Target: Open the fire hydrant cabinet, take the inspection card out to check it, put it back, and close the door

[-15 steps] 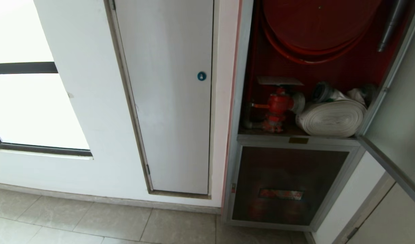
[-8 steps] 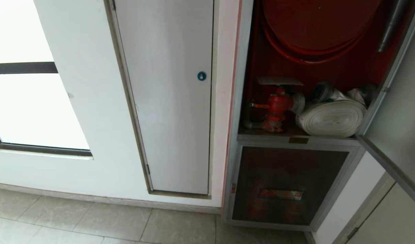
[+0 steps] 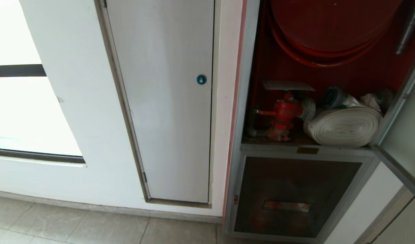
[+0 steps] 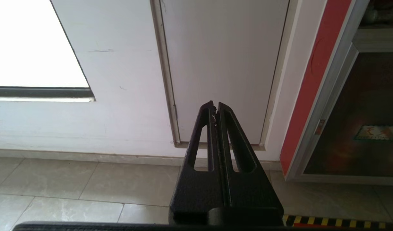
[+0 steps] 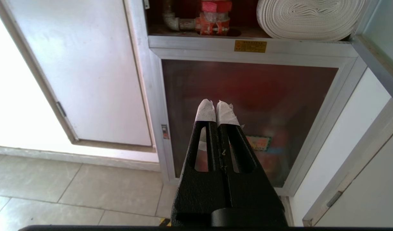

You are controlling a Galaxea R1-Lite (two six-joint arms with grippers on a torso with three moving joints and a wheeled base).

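The fire hydrant cabinet [image 3: 243, 149] stands upright ahead of my jaws, silver-framed, its long axis vertical and its red interior facing me. My right gripper [image 5: 217, 106] hangs clenched and empty below the shelf, before the lower dark glass panel [image 5: 247, 109]; the red hydrant valve [image 3: 284, 112] and white rolled hose [image 3: 344, 126] sit above it. The door [image 3: 402, 135] swings open off to that gripper's right. My left gripper [image 4: 215, 106], also clenched, fronts the plain white door [image 4: 222, 64].

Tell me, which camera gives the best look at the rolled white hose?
The head view: the hose shows whole, lying beside the red valve. The right wrist view cuts off its top; the left wrist view misses it.
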